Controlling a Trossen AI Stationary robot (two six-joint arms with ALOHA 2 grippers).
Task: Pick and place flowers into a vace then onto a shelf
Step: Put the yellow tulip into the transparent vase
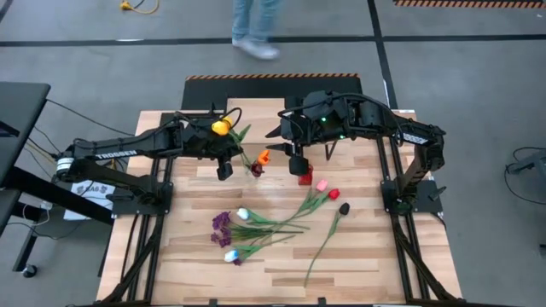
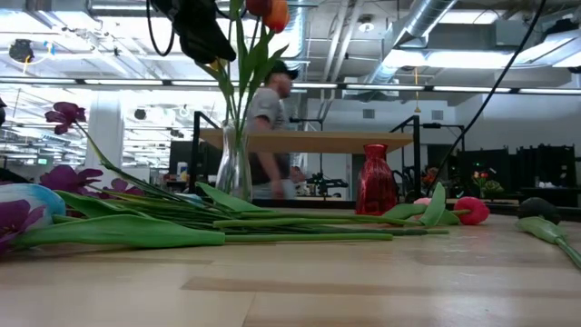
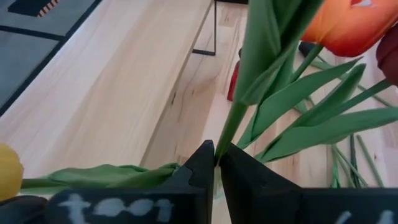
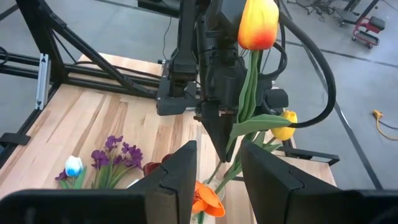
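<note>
A clear glass vase [image 2: 234, 173] stands mid-table with several tulip stems in it, among them an orange head [image 4: 205, 200]. My left gripper [image 3: 216, 160] hangs above the vase, shut on one green stem; it also shows in the right wrist view [image 4: 217, 140]. A yellow-and-orange head [image 4: 258, 25] tops that stem. A second yellow tulip [image 3: 6, 171] lies against the left gripper's body. My right gripper [image 4: 217, 171] is open and empty, just right of the vase and above it. Loose tulips [image 1: 281, 217] and purple sprigs [image 1: 222, 226] lie flat on the table. My left gripper pinches a green tulip stem [image 3: 222, 140] between its two fingertips, some way below the leaves. The fingers point down and lie across the stem. The stem stands nearly upright; its lower part runs down into the clear vase [image 4: 227, 163] and its head rises above the gripper.
A small red vase [image 2: 375, 180] stands right of the clear one. The shelf [image 2: 336, 141] with a light wooden top on black legs stands at the far edge [image 1: 260, 109]. A dark-headed tulip [image 1: 344, 207] lies at the right. A person [image 2: 268, 127] walks beyond the table.
</note>
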